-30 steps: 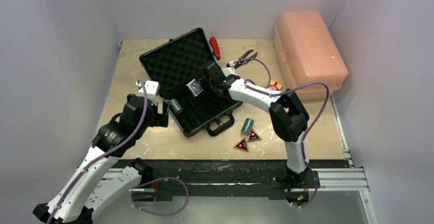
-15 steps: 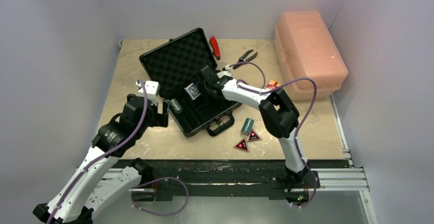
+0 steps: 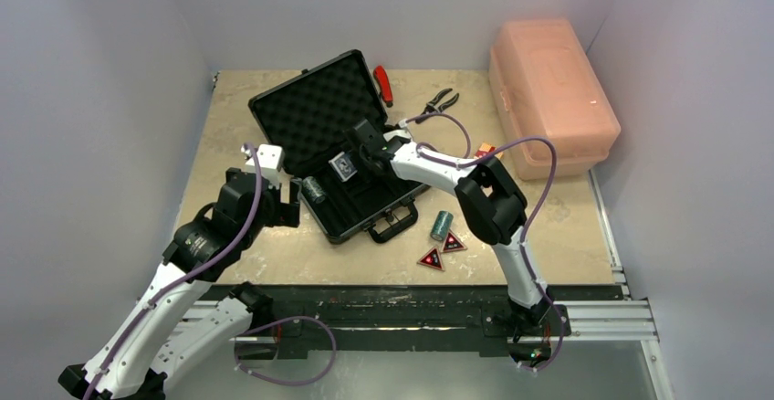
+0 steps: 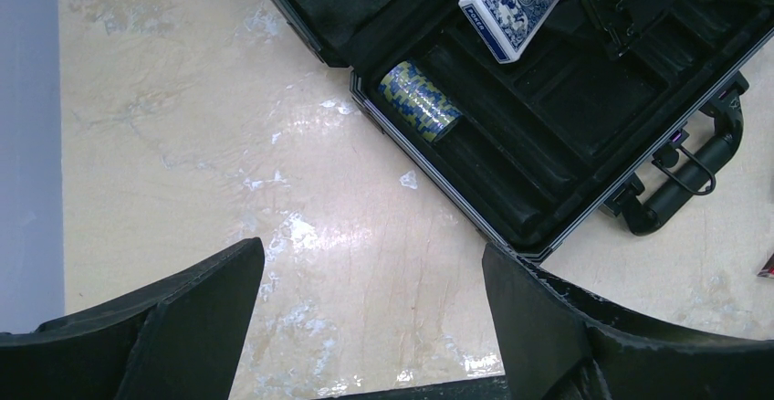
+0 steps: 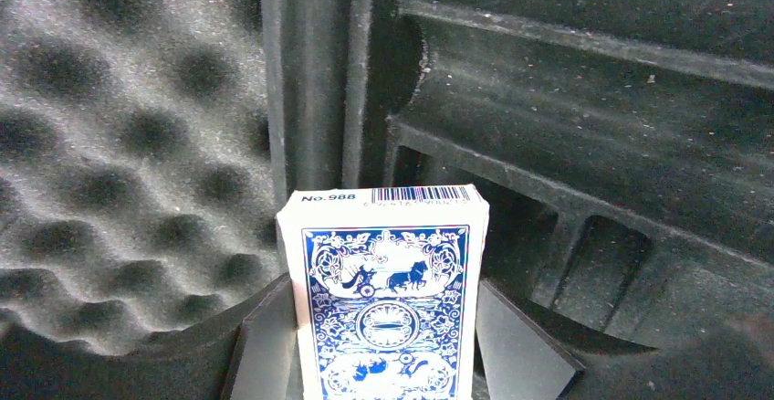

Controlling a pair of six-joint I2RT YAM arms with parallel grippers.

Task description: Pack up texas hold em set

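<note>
From above, the black briefcase (image 3: 388, 201) lies open mid-table (image 3: 237, 108), its egg-crate foam lid laid back toward the far left and its handle toward the arms. The right gripper (image 3: 351, 159) clasps the blue card deck (image 3: 343, 165) over the tray, close to the hinge. A teal chip roll (image 3: 315, 189) lies in the tray's left corner. A second chip roll (image 3: 442, 225) and two red-black triangles (image 3: 431, 258) lie on the table just in front of the case. The orange-red deck (image 3: 486, 152) sits beside the pink box (image 3: 552, 94). Pliers (image 3: 438, 102) and a red-handled tool (image 3: 383, 84) lie to the right of the lid. The left gripper (image 3: 290, 206) hangs just left of the case.

From the left wrist, its fingers (image 4: 196, 322) stand wide apart around nothing, over bare tabletop. The case's metal-rimmed edge runs diagonally just beyond them, and open table stretches left to the wall.

From the right wrist, both fingers (image 5: 265, 354) press the deck's long sides, its barcode end pointing away. Foam lid rises on the left, and empty moulded compartments lie on the right.
</note>
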